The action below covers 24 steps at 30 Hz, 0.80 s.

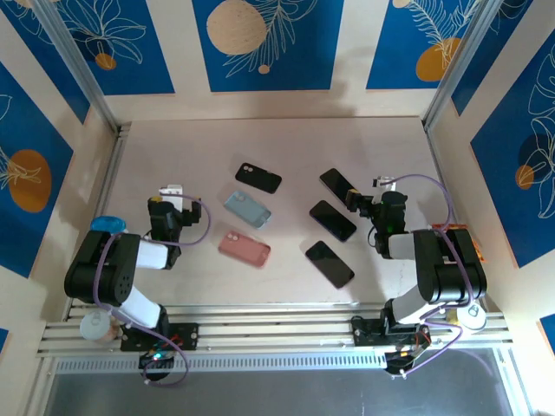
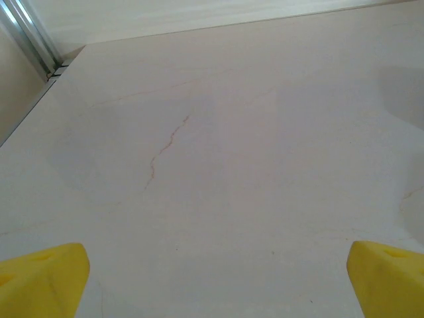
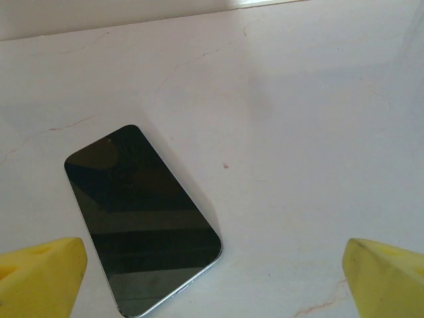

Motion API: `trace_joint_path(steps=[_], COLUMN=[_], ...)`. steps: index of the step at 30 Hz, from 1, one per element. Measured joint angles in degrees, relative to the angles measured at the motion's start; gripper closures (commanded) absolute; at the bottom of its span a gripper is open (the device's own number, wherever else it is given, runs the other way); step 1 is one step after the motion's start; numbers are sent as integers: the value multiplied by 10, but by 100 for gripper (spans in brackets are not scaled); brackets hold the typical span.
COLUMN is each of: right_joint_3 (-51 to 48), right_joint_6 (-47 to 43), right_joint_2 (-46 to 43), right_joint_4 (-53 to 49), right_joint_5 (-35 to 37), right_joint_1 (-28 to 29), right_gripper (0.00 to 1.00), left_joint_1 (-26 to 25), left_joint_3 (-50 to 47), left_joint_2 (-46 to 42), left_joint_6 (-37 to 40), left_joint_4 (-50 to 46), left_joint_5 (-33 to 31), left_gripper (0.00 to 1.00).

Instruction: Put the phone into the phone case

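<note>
Three black phones lie screen-up right of centre: one far [image 1: 337,184], one in the middle [image 1: 333,220] and one near [image 1: 329,263]. Three cases lie left of them: a black case [image 1: 257,178], a pale blue case [image 1: 247,209] and a pink case [image 1: 244,248]. My right gripper [image 1: 375,192] hovers just right of the far phone. In the right wrist view a black phone [image 3: 142,218] lies ahead and to the left of the open right gripper [image 3: 212,285]. My left gripper [image 1: 173,194] sits left of the cases, and in its wrist view the left gripper [image 2: 213,281] stands open over bare table.
Side walls with aluminium rails [image 1: 95,186] close in the pale tabletop [image 1: 286,139] on the left and right. A metal rail corner [image 2: 40,46] shows at the far left in the left wrist view. An orange object [image 1: 464,238] lies by the right arm.
</note>
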Motion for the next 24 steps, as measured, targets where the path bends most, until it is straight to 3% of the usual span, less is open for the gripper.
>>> trace_joint_path(steps=[24], right_joint_3=[0], right_joint_6=[0], right_joint_2=[0], right_joint_4=[0], right_joint_5=[-6], right_joint_1=[-1], right_gripper=[1], left_joint_1=[0], left_joint_3=[0], left_joint_2=[0], left_joint_6=[0], left_joint_4=[0], left_joint_5=[-3], left_gripper=[1])
